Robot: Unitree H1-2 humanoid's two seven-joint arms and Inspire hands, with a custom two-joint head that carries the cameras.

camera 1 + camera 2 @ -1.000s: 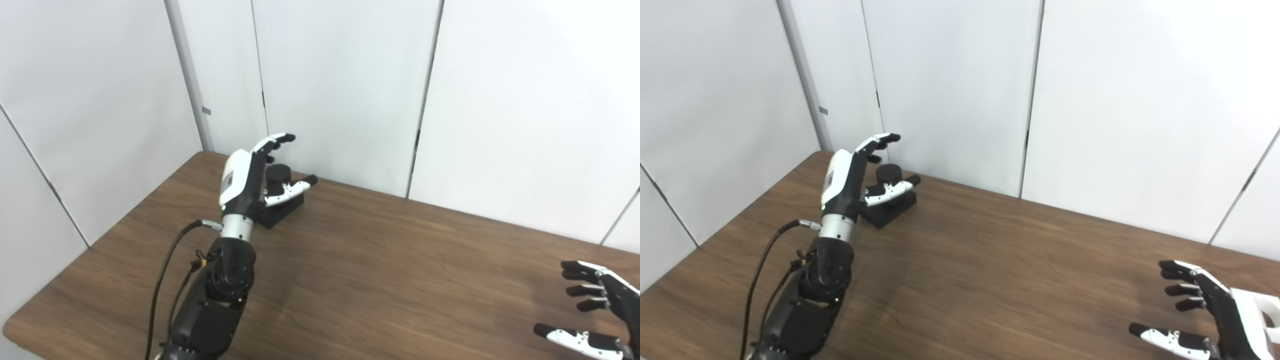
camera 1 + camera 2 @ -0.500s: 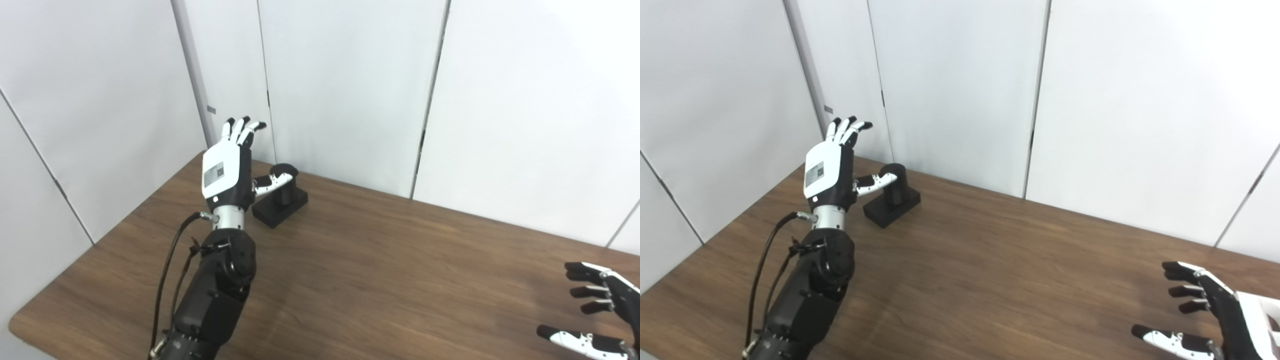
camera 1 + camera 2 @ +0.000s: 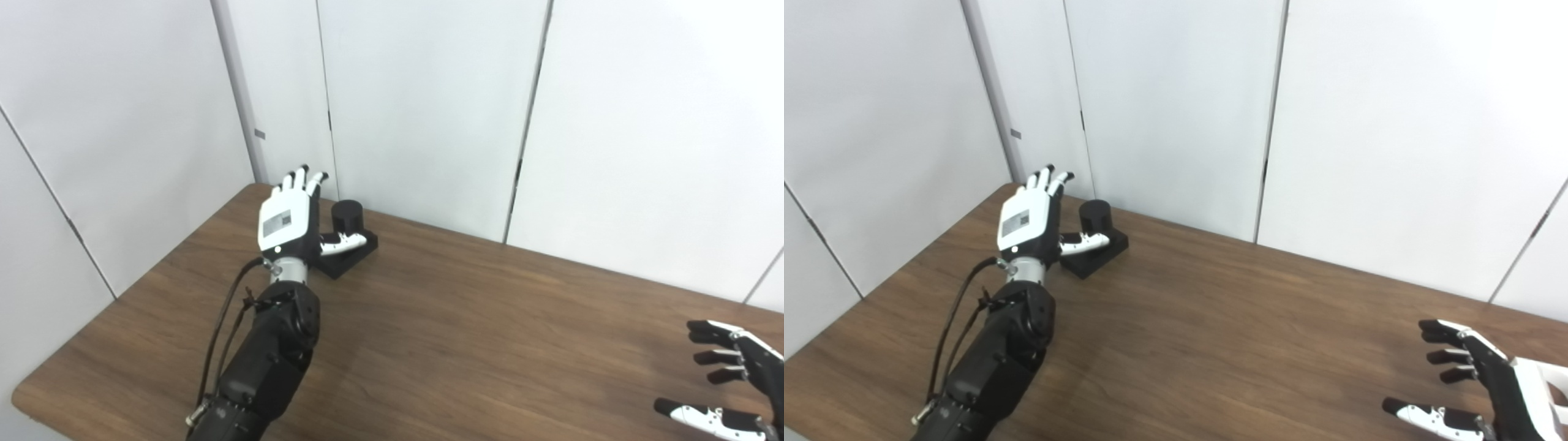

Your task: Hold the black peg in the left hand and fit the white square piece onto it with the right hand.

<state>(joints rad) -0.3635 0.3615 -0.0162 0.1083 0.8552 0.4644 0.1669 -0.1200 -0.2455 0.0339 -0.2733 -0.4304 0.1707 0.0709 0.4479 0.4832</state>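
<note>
The black peg is a short round post on a black block base, at the table's far left near the wall. My left hand is open just left of the peg, its white back towards me and its fingers pointing up. Its thumb reaches across the base in front of the peg. My right hand is open and empty, low at the table's near right. A white hollow shape shows behind it at the picture edge; I cannot tell if it is the white square piece.
The brown wooden table runs from the left corner to the right edge. White wall panels stand close behind it. A black cable hangs along my left forearm.
My left hand turned from a side-on cupped pose around the peg to back-facing, rose, then came down beside the peg with the thumb over the base. The right hand barely moved.
</note>
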